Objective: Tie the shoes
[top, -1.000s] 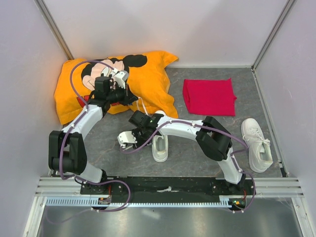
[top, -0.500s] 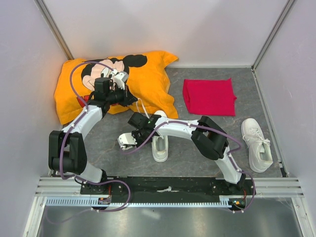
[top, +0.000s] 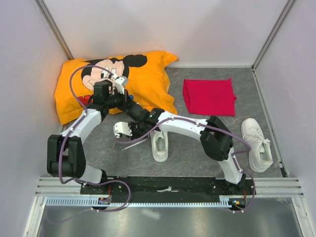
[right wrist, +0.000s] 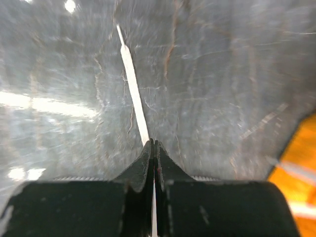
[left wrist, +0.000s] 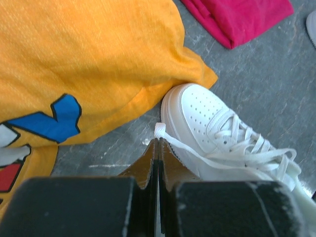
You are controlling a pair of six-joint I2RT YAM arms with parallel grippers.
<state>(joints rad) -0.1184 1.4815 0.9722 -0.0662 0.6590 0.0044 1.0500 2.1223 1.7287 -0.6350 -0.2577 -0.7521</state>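
Note:
One white shoe (top: 159, 145) lies mid-floor, its toe against the orange pillow (top: 148, 79); in the left wrist view the same shoe (left wrist: 212, 126) has loose laces. My left gripper (left wrist: 159, 141) is shut on the end of one lace (left wrist: 183, 146), which runs taut back to the shoe. In the top view the left gripper (top: 127, 98) sits at the pillow's edge. My right gripper (right wrist: 152, 143) is shut above the other lace (right wrist: 131, 74), whose free end stretches ahead over the floor. The right gripper (top: 124, 137) is left of the shoe. A second shoe (top: 256, 143) lies far right.
A folded red cloth (top: 209, 96) lies at the back right of the grey floor. The orange pillow fills the back left corner. Pale walls close in on three sides. The right arm reaches across the shoe, close under the left arm's wrist.
The right gripper has closed and shifted up and to the left. The left gripper stayed shut and barely moved.

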